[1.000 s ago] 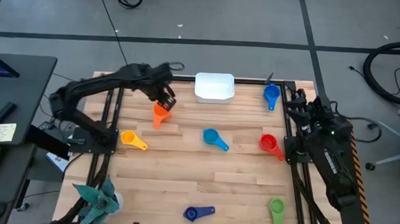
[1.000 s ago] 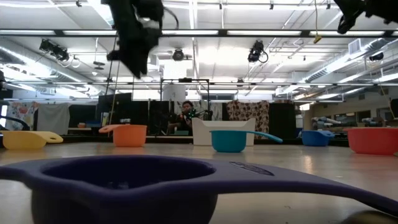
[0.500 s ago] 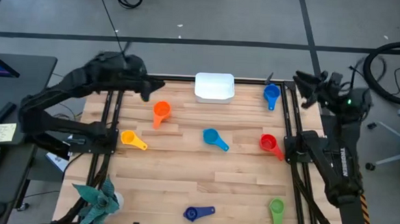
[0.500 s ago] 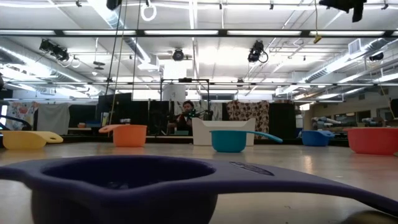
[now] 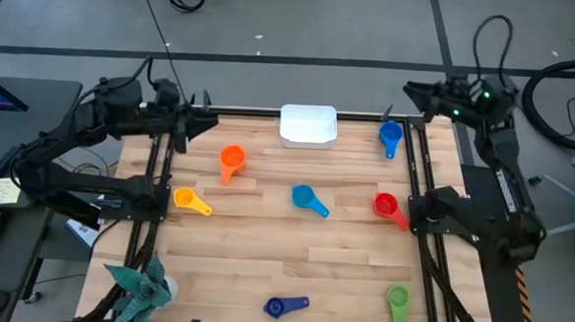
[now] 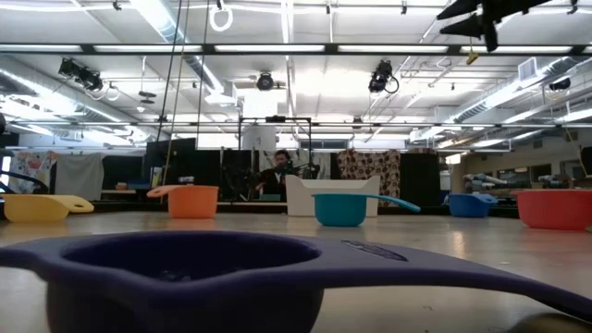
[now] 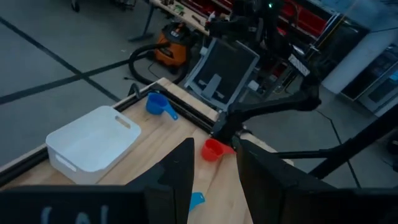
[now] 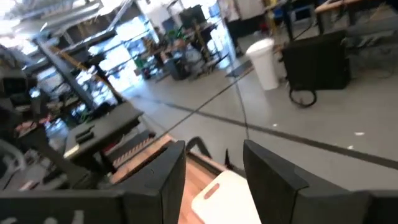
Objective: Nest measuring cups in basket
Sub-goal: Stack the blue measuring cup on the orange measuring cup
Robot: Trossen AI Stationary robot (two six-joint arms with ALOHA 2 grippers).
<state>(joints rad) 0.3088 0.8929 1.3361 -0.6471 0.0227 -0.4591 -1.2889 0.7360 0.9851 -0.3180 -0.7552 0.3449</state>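
Overhead, my left gripper hangs parted and empty at the table's far-left edge. Orange cup lies near it; white basket sits far-centre, nothing in it. My right gripper hovers parted, empty, far-right.

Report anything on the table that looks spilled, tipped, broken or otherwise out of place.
Nothing stands out. The white basket sits empty at the table's far edge. The orange, yellow, red, green and three blue cups lie scattered, bowls up. A teal plant sits at the near left corner.
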